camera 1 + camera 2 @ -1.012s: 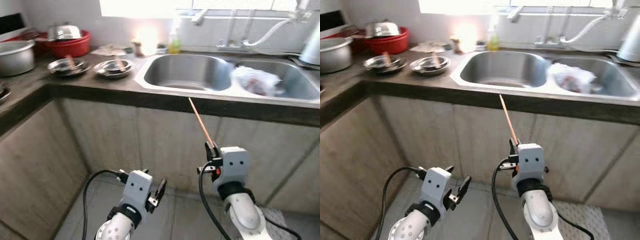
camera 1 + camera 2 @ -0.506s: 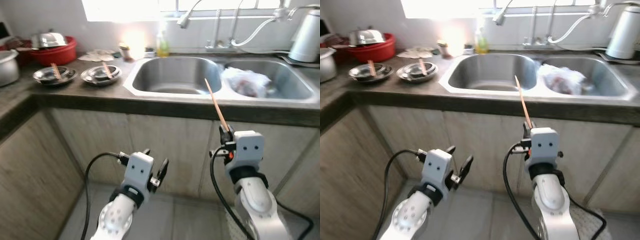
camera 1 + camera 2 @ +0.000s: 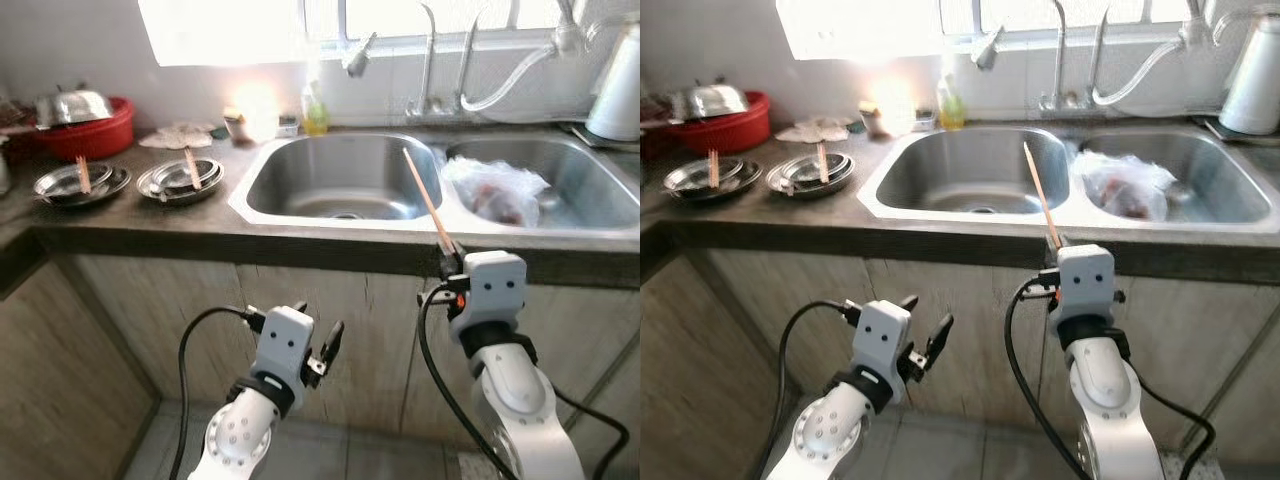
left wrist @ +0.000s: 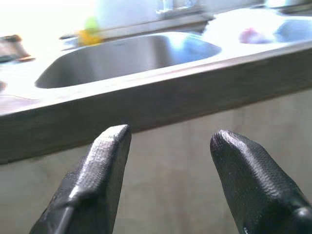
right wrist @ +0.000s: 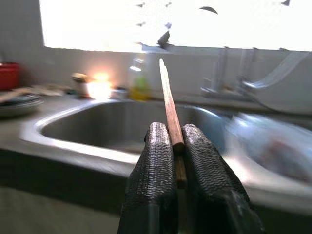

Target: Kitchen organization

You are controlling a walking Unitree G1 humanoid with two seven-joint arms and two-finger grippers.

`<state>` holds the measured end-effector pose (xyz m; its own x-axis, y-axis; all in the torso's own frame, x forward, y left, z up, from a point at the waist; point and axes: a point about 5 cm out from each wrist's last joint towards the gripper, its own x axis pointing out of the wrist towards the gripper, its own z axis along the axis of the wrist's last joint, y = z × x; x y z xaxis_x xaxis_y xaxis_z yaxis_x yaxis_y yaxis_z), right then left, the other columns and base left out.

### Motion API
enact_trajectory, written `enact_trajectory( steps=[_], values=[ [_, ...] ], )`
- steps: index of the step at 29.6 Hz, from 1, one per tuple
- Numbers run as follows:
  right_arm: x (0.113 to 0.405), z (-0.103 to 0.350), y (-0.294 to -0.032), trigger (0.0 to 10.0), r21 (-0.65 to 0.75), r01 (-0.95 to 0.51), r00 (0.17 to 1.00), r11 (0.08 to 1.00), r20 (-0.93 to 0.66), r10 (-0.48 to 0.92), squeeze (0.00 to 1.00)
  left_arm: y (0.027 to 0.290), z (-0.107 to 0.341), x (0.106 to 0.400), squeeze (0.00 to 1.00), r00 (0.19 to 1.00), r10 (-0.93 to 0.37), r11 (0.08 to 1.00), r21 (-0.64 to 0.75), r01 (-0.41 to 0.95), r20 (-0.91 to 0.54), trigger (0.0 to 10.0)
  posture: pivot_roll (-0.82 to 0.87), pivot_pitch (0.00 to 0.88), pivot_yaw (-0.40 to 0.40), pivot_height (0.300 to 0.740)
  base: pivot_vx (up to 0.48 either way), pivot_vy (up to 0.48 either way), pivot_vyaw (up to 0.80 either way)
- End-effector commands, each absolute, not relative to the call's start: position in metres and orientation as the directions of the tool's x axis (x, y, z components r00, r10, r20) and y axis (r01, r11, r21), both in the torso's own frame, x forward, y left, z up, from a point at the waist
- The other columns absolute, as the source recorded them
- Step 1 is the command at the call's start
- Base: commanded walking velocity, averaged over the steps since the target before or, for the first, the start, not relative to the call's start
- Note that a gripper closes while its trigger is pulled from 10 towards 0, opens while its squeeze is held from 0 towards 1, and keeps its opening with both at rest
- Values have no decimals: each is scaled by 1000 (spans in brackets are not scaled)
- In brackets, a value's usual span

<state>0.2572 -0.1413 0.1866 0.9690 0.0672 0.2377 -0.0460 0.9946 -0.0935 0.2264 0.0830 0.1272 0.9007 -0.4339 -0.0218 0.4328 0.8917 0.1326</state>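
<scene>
The right gripper (image 5: 176, 139) is raised in front of the dark countertop (image 3: 140, 225), just near the stainless double sink (image 3: 350, 160), with its two black fingers (image 5: 158, 161) pressed together on the lower end of a thin light-brown wooden chopstick (image 3: 428, 205). The chopstick stands up from the fingers and leans to the left and away, its tip reaching over the near rim between the two sink bowls. The left gripper (image 3: 320, 352) hangs lower and to the left, in front of the pale wood-grain cabinet doors (image 3: 180, 300), with its fingers (image 4: 100, 165) spread apart and nothing between them.

On the countertop at far left sit two shallow round steel dishes (image 3: 180, 180), side by side, each with a pair of wooden chopsticks (image 3: 190, 167) resting on it. Behind them stands a red plastic basin (image 3: 85, 128) holding an upturned steel bowl (image 3: 72, 103). Further along the back of the counter, near the wall, is a yellow-green bottle of dish soap (image 3: 315, 105) beside a small jar that is washed out by glare. The left sink bowl shows its drain; the right bowl holds a crumpled clear plastic bag (image 3: 495, 188) with something dark and reddish inside. Chrome taps (image 3: 428, 60) rise behind the sink under a bright window, and a white kettle (image 3: 615, 85) stands at the far right.
</scene>
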Motion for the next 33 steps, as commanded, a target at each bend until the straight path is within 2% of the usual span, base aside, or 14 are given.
enact_trajectory(
  steps=[1,12,21,23,33],
  values=[
    [261,191,-137,10000,-89,-68,966,994,244,88,0,89,126,227,0,908,-419,897,144,419,-29,10000,33,0,10,740,405,0,0],
    [284,219,-143,10000,-161,-112,952,981,266,152,0,89,125,228,0,910,-413,899,145,413,-31,10000,29,3,6,740,403,0,0],
    [309,230,-151,10000,-216,-147,972,965,151,182,0,88,124,228,0,910,-413,900,136,414,-35,10000,30,4,2,740,389,0,0],
    [319,230,-155,10000,-243,-173,977,954,81,198,0,88,123,229,0,915,-403,906,130,404,-36,10000,28,4,0,740,277,0,0],
    [353,222,-159,10000,-271,-266,961,925,-148,234,0,88,123,229,0,914,-403,906,123,405,-39,10000,23,23,-5,740,0,0,0]
  ],
)
